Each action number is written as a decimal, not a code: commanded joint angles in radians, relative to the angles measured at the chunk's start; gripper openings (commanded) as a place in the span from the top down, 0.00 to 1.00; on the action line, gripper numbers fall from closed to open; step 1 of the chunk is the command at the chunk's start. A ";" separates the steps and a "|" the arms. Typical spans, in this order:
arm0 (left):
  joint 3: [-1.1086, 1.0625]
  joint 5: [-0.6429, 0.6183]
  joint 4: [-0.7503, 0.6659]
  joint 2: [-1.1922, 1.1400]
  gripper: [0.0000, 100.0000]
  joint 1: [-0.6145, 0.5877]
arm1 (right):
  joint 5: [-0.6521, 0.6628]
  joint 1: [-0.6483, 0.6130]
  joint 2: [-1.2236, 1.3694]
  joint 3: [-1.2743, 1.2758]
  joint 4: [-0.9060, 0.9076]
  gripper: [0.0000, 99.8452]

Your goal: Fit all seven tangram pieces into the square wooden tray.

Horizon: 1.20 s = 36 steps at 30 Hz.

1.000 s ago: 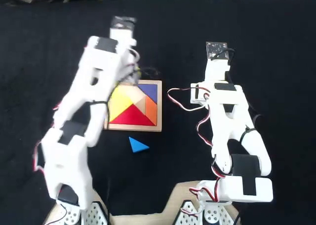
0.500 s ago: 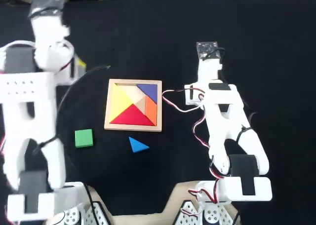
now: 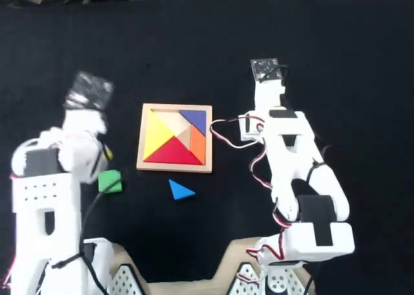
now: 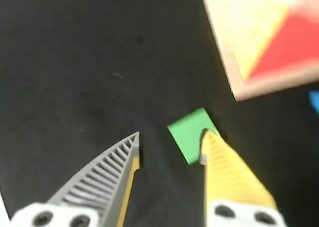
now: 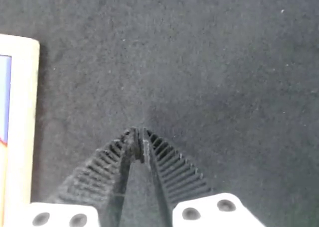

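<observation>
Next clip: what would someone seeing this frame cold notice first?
The tray in the middle, bright with coloured pieces against the black cloth. Two more pieces lie outside it: a green square at the tip of the open left gripper, and a blue triangle on the cloth beside the tray. The right gripper is shut over bare cloth near the tray's edge.

Even, soft light with faint shadows
</observation>
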<state>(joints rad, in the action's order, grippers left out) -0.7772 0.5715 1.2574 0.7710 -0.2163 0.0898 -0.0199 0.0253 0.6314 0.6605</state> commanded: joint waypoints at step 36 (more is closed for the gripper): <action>0.217 0.928 -0.163 -0.853 0.73 0.087 | 0.057 -0.048 0.004 -0.035 -0.015 0.99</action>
<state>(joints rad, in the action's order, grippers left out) -0.5577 1.4354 1.1423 -0.0867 -0.1427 0.1373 -0.0552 0.0269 0.6314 0.6605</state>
